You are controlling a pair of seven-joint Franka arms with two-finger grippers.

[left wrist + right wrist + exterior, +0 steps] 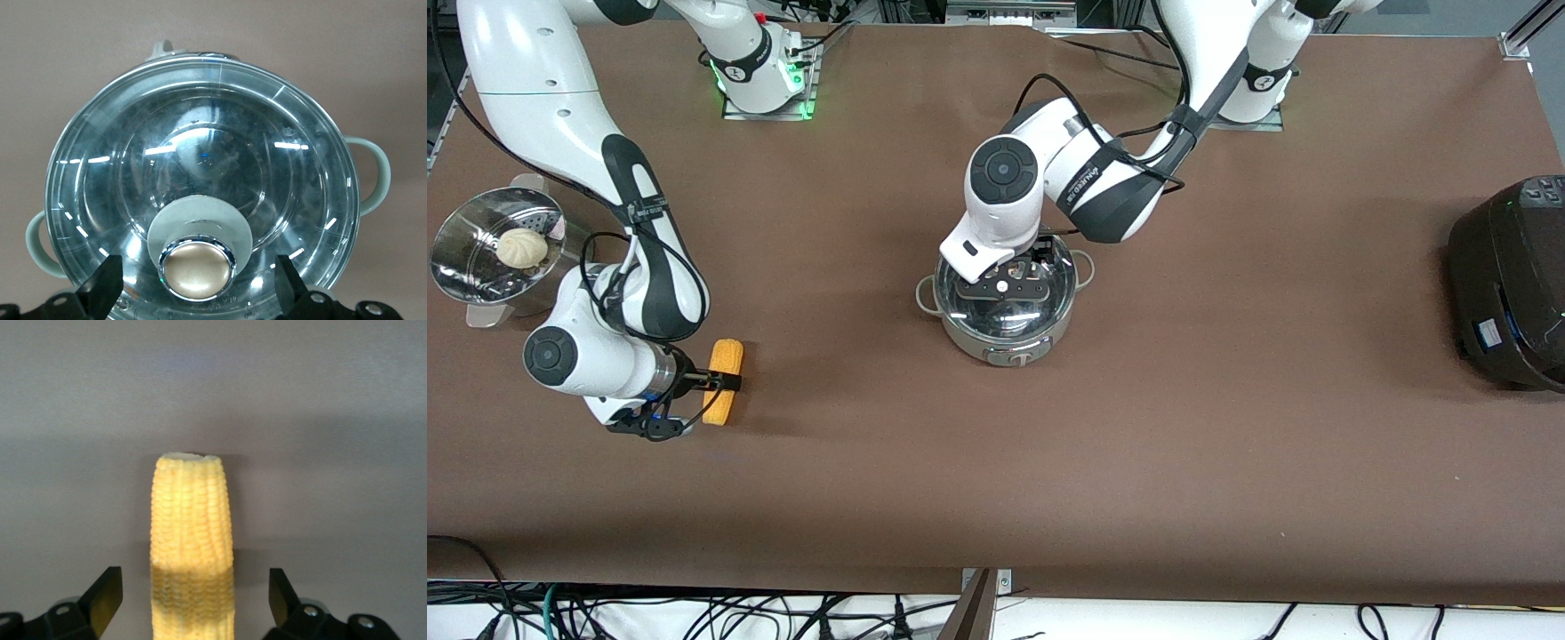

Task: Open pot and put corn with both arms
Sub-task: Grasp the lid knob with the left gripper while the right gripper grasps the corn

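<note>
Step in hand, as you can judge it: both arms are set for their grasps, none made. The lid (pixel 200 180) sits on the pot (pixel 1005 302); the corn (pixel 723 380) lies on the table (pixel 1138 444).

Pot: mid-table, control knob facing the front camera, loop handles at either side. Glass lid closed, tan knob (pixel 197 269) at its centre.

Left gripper (pixel 1021 265): directly over the pot lid. In the left wrist view its fingers (pixel 107 283) stand wide apart, one on each side of the tan knob, with a clear gap both sides. It holds nothing.

Corn: flat on the table toward the right arm's end, nearer the front camera than the steamer basket (pixel 494 253) with its white bun (pixel 522 247), well apart from the pot.

Right gripper (pixel 716 382): low at the corn's middle. In the right wrist view its fingers (pixel 107 597) are spread wide, the cob between them with space either side; nothing gripped, and you cannot tell whether they touch the table.

Next move calls for: you close the left fingers squarely on the knob and lift straight up; you close the right fingers across the cob, keeping it centred so it does not roll out

Black cooker (pixel 1507 284): at the left arm's end, not involved
</note>
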